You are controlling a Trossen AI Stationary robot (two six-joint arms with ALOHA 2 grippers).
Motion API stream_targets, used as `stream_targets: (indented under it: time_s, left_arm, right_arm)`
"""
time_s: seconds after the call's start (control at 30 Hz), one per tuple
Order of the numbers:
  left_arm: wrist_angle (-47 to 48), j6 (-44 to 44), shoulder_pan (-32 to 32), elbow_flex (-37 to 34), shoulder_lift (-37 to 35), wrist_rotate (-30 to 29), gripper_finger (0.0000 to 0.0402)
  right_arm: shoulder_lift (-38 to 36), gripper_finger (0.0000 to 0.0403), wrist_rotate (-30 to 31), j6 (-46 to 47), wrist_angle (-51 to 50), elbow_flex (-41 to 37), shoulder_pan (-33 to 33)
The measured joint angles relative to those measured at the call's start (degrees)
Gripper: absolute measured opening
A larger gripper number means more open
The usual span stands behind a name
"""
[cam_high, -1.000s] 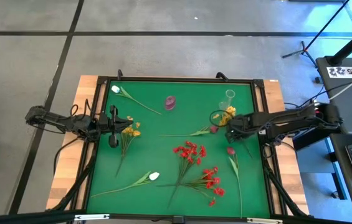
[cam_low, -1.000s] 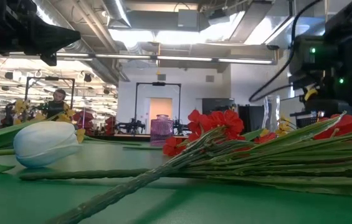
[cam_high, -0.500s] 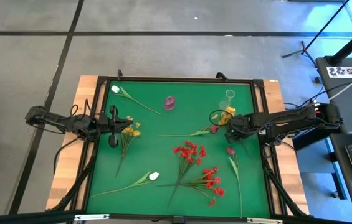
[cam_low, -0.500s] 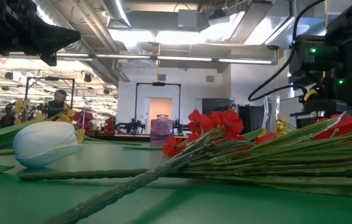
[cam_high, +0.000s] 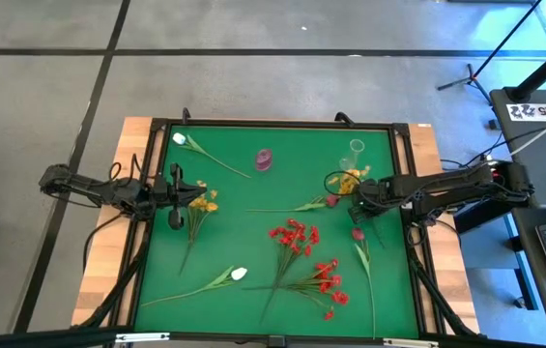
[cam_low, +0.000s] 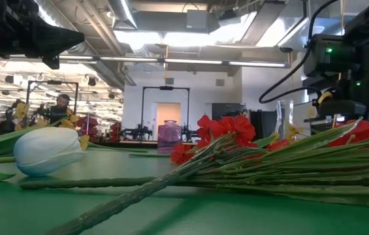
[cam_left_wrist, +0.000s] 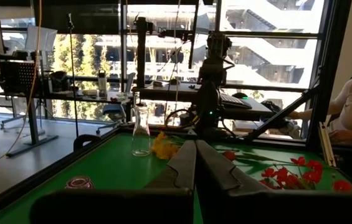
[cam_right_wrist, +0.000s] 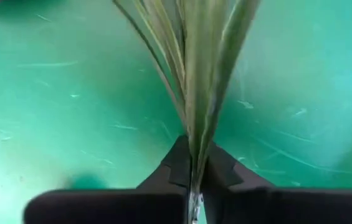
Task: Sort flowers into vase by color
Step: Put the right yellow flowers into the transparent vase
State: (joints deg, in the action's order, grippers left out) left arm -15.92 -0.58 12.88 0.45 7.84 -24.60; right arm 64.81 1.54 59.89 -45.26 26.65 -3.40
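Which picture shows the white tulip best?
The low view: the white tulip lies big and close. The high view shows two tiny white tulips. The wrist views don't show any.

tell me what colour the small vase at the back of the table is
Pink-purple vase, clearest in the high view.

Bright, even light; window glare behind, close stems blurred.

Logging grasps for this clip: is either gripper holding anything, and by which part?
The right gripper is shut on the yellow-orange spray, pinching its green stems. The left gripper is shut and holds nothing.
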Motion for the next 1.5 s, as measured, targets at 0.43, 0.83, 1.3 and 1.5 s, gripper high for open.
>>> stream_targets:
  time_s: [0.43, 0.83, 1.3, 1.5]
  left_arm:
    - [0.0, 0.0, 0.01, 0.02, 0.0, 0.0, 0.0]
    - [0.0, -0.01, 0.0, 0.02, 0.0, 0.0, 0.0]
    - [0.0, 0.0, -0.01, 0.0, 0.0, 0.0, 0.0]
    - [0.0, 0.0, 0.01, 0.0, 0.0, 0.01, 0.0]
  right_arm:
    - [-9.23, 0.0014, 0.23, -3.23, -2.97, 9.08, 0.07]
    - [-19.81, 0.0013, 2.39, -11.76, 3.09, 17.21, 0.07]
    - [-19.23, 0.0011, 34.66, -43.72, 27.12, 17.6, 0.0]
    - [-18.04, 0.001, 49.04, -45.76, 24.98, 17.6, 0.0]
